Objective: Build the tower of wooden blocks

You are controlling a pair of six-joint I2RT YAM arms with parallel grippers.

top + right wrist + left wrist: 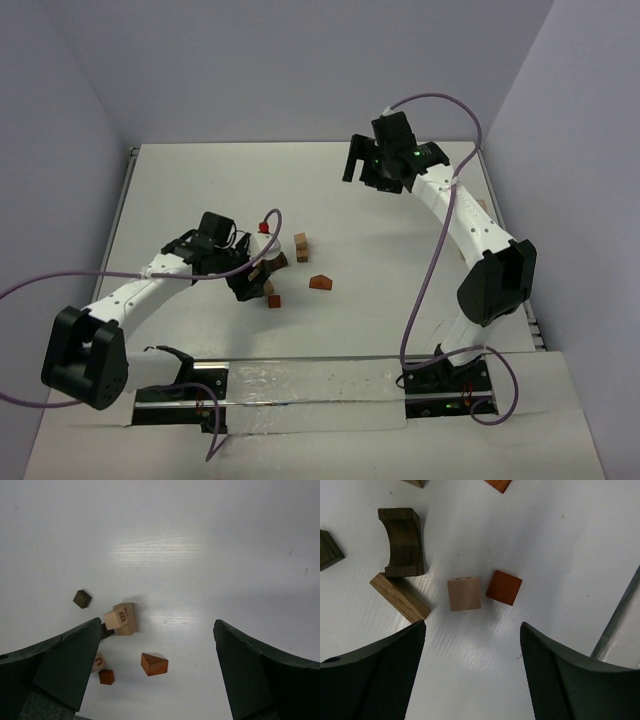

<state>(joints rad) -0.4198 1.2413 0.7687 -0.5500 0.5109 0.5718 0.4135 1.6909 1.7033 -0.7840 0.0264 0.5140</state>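
Note:
A short stack of two wood blocks stands in view; other small wooden blocks lie loose mid-table. My left gripper [246,284] [472,626] hangs low over them, open, with only bare table between its fingers. Just ahead of it lie a light cube [464,593] and a red-brown cube [504,587] [272,300], with a tan bar [400,597] and a dark arch [402,542] to the left. A light cube marked B [114,620] rests on top of a tan block. My right gripper [385,165] [157,624] is open, high at the far side.
A reddish wedge [320,282] [154,663] lies apart to the right of the cluster. A small dark cube [82,598] sits alone. A purple cable with a red tip [264,226] loops by the left wrist. Walls close in left, back and right.

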